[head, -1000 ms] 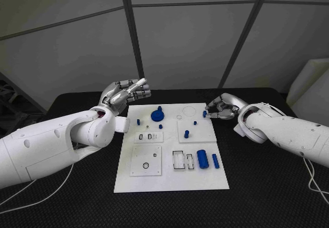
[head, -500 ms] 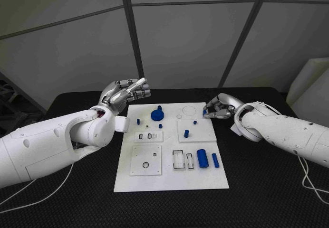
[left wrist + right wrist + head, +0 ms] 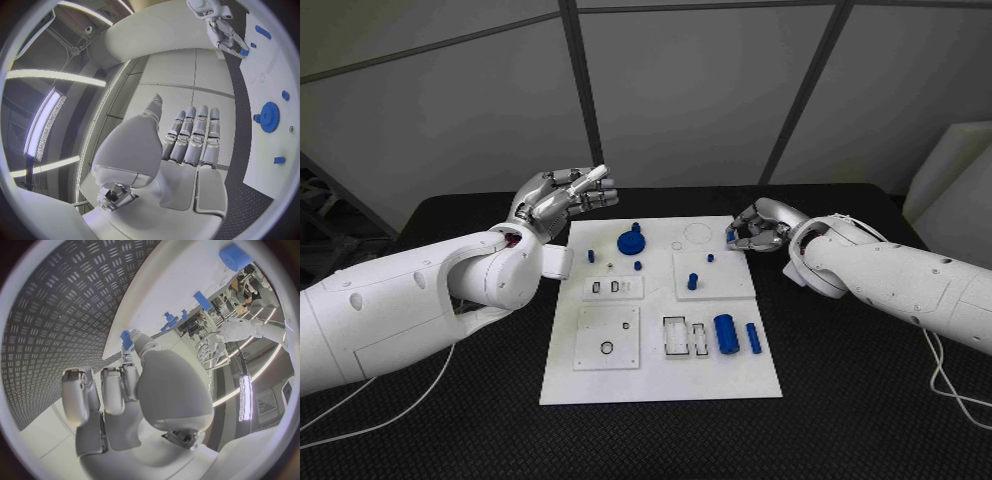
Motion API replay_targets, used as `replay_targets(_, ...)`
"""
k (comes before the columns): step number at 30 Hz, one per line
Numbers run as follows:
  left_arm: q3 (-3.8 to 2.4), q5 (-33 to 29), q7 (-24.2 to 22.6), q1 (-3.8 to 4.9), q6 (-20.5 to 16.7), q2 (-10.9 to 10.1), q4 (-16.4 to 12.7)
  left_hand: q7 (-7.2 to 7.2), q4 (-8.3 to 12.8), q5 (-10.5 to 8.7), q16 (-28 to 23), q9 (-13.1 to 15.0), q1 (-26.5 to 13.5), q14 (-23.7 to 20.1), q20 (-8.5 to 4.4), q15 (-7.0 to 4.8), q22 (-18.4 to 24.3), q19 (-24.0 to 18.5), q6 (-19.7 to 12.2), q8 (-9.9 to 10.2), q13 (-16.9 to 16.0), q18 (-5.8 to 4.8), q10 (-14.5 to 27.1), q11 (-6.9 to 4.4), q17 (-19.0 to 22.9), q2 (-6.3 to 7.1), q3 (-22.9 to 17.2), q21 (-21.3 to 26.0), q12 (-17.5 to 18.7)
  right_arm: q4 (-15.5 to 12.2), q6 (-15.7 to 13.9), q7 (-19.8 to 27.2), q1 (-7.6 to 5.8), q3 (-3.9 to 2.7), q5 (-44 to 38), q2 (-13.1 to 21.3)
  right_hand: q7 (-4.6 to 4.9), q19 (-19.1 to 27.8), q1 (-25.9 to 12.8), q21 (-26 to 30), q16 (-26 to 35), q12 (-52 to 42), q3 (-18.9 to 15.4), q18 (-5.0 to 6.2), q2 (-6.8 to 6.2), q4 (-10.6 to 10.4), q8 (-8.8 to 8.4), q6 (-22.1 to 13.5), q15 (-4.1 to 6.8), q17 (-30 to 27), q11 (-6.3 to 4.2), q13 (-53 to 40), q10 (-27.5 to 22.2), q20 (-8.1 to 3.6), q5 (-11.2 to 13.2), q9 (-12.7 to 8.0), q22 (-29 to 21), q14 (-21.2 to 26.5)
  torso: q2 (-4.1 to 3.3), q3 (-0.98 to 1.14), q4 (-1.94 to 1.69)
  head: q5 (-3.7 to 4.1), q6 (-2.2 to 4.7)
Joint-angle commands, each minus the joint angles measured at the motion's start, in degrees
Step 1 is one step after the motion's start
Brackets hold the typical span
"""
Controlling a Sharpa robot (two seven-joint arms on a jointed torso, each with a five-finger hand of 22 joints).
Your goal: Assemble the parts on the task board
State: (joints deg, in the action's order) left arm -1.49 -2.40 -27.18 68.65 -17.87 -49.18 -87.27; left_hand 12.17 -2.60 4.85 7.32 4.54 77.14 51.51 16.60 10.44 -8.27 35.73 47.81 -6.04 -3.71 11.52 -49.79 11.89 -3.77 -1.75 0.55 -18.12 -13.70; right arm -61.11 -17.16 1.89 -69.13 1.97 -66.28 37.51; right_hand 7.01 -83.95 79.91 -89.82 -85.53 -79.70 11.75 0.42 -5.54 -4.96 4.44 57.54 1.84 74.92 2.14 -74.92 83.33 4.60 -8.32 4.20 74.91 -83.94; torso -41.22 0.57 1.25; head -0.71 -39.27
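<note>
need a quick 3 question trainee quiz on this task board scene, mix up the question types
1. True or false: the left hand is raised off the task board and holds nothing.
2. Multiple choice: what does the right hand pinch at the board's far right corner? A) the blue gear B) a small blue part C) the large blue cylinder
3. Fill in: the large blue cylinder lies on the board's near half, next to a thinner blue ____.

Key
1. True. Its fingers are stretched out above the table, left of the board.
2. B. The small blue part sits at its fingertips; the blue gear lies apart, untouched.
3. Peg: the thin blue peg lies beside it.
</note>
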Motion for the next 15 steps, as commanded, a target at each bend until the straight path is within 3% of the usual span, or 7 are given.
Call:
replay_targets(1, -0.05, 0.37, 0.02, 0.06, 0.85, 0.02, -0.06, 2.23, 0.32, -0.16, -0.28, -0.05, -0.22, -0.20, -0.16, 0.13, 0.07, 0.43, 0.42, 0.29, 0.05, -1.46, -0.16, 0.02, 0.06, -0.51, 0.07, -0.19, 0.18, 0.09, 0.65, -0.61, -0.12, -0.03, -0.86, -0.12, -0.11, -6.05, -0.10, -0.18, -0.13, -0.40, 0.44, -0.42, 0.64, 0.17, -0.25, 0.35, 0.31, 6.68, -0.07, -6.07, 0.52, -0.33, -0.19, -0.06, 15.09, -4.14, 0.01, 0.01, 0.06, 0.01, 0.00)
replay_targets(7, -0.05, 0.37, 0.05, 0.07, 0.95, 0.05, -0.04, 2.25, 0.35, -0.17, -0.30, -0.07, -0.27, -0.19, -0.16, 0.14, 0.08, 0.45, 0.38, 0.35, 0.06, -1.47, -0.12, 0.04, 0.06, -0.54, 0.11, -0.20, 0.25, 0.29, 0.14, -1.40, -0.12, -0.03, -1.10, -0.32, -0.54, -6.05, 0.47, -0.18, -0.19, -0.58, 1.71, -0.42, 2.39, 0.71, 0.32, 2.42, 0.56, 6.83, -0.42, -6.24, 0.60, -0.52, -0.15, 0.32, 15.09, -4.16, 0.02, 0.03, 0.04, 0.11, 0.04)
replay_targets(15, -0.05, 0.37, 0.09, 0.07, 0.96, 0.01, -0.09, 2.26, 0.36, -0.17, -0.32, -0.09, -0.30, -0.18, -0.16, 0.15, 0.09, 0.47, 0.36, 0.39, 0.06, -1.47, -0.09, 0.06, 0.06, -0.56, 0.12, -0.21, 0.30, 0.28, -0.69, -1.69, -0.11, -0.03, -1.14, -0.50, -0.88, -6.05, 0.29, -0.18, -0.21, -0.81, 2.20, -0.42, 3.12, 0.99, 0.56, 3.66, 0.78, 6.89, -0.69, -6.46, 0.74, -0.72, -0.28, 0.60, 15.09, -4.17, 0.00, 0.03, 0.04, 0.30, -0.16)
